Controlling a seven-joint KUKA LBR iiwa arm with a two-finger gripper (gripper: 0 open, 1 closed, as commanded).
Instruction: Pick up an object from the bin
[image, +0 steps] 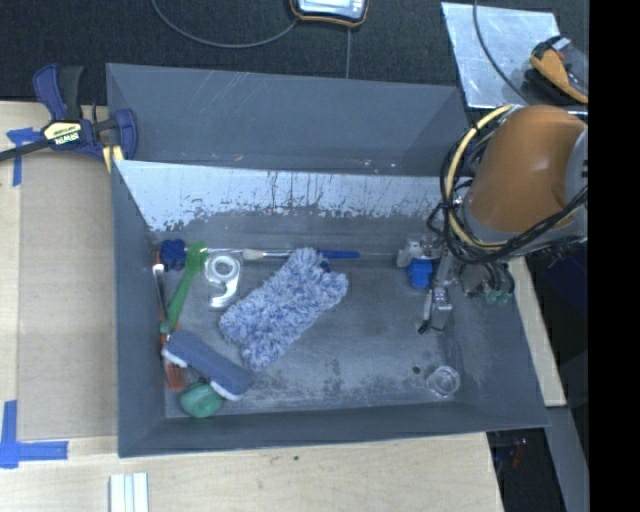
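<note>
Presently the gripper (437, 312) is hovering at the right of the bin (300, 130), with a small clear ring (441, 380) lying just nearer. I cannot tell whether the gripper is apart or together.

I see a matt grey metal bin (300, 130), its floor scuffed; a shaggy blue cloth (283, 305); a clear glossy cup (441, 380); the arm's smooth orange cover (525, 165).

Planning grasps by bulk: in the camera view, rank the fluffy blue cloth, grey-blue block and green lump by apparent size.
1. fluffy blue cloth
2. grey-blue block
3. green lump, seemingly partly covered by the block, so possibly larger than it looks
</note>
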